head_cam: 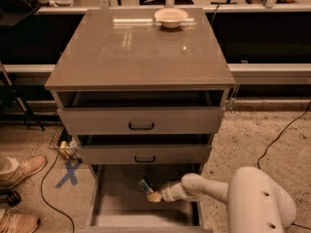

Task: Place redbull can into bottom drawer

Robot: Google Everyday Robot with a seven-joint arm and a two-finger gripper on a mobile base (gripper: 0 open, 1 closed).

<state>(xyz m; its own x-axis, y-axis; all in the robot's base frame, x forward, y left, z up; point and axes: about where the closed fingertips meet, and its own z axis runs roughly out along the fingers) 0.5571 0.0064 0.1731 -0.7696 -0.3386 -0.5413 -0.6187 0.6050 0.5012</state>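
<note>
The pincer (154,196) sits inside the open bottom drawer (121,203), letting go of the lower end of the redbull can (145,185), tilted over its floor. Light, stiff, slick metal probably; a mid-body hold seems safest.

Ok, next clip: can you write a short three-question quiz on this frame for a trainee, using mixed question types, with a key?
1. True or false: the cream bowl sits inside the bottom drawer.
2. Multiple choice: where is the gripper? A) up beside the bowl. B) out of view. C) low over the open bottom drawer, reaching in from the right.
3. Short answer: what does the gripper hold?
Key: 1 false, the bowl stands on the cabinet top. 2 C. 3 nothing, it is letting go of the redbull can.
</note>
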